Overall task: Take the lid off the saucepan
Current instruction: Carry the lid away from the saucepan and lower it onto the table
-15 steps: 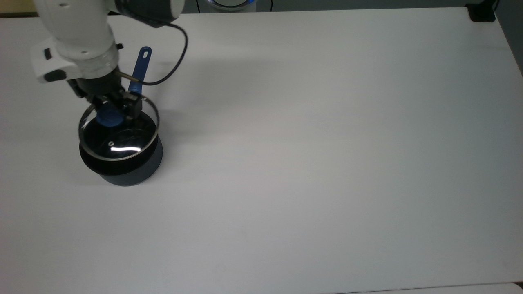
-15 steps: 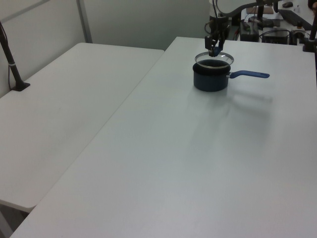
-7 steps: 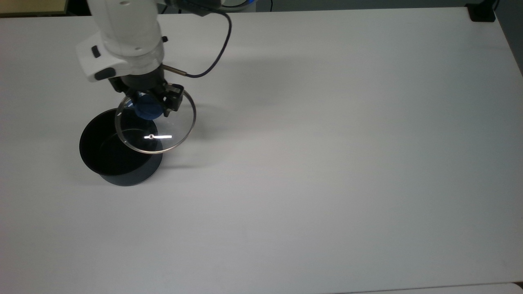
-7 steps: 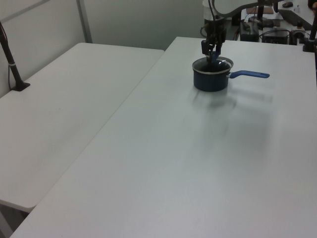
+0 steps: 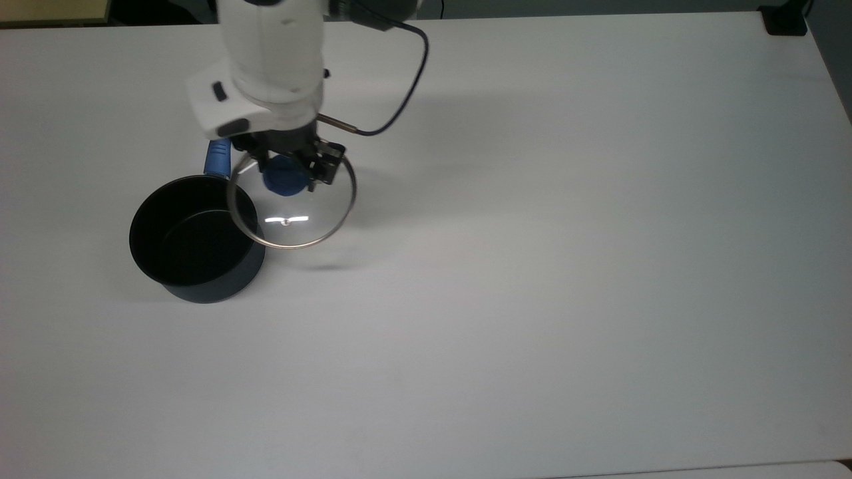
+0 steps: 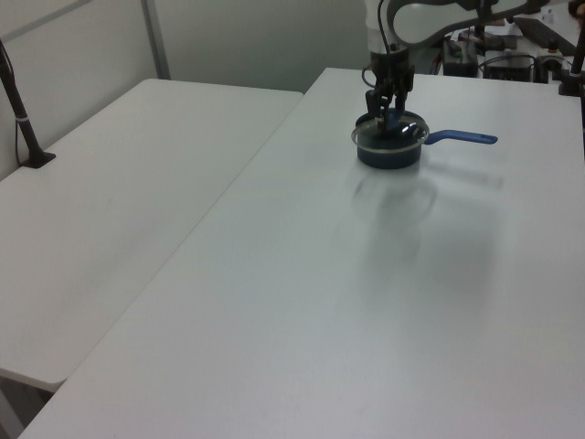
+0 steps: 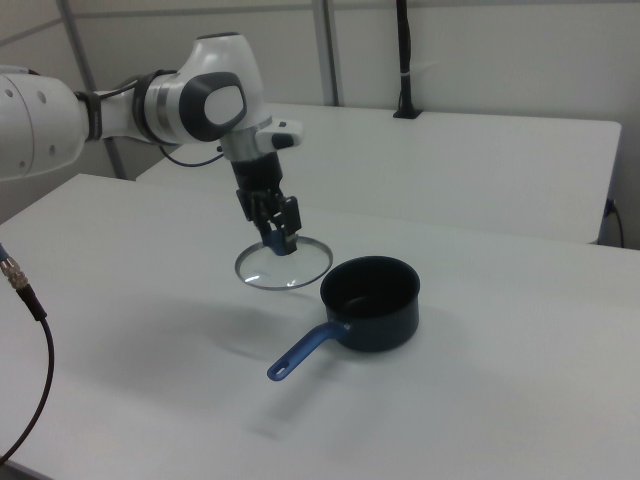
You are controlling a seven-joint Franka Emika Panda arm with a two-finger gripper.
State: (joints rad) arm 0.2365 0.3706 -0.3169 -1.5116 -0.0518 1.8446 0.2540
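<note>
The gripper [image 5: 287,174] pinches the blue knob [image 5: 282,179] of the lid [image 5: 293,206], one finger on each side, so that the glass disc hangs roughly level beneath the wrist. Holding by the knob keeps the fingers off the glass and the thin steel rim.

In the right view the lid [image 7: 283,265] is carried in the air just beside the saucepan [image 7: 370,302], with its shadow on the table [image 7: 480,400] below it. In the top view the lid's rim overlaps the pan's near wall at the top view's left; this is probably an effect of height, since the right view shows a gap between the two. The saucepan [image 5: 193,236] stands open, its black inside exposed, and its long handle [image 7: 305,350] points toward the camera in the right view. The lift-off appears done; setting the lid down remains.

The white table [image 5: 566,266] is bare across the top view's right and lower parts, offering ample room for a descent. The table's far edge [image 5: 532,16] lies behind the arm [image 5: 273,60], and a cable [image 5: 399,100] loops from the wrist on that side. A second table [image 6: 110,229] stands right against it at the left view's left.
</note>
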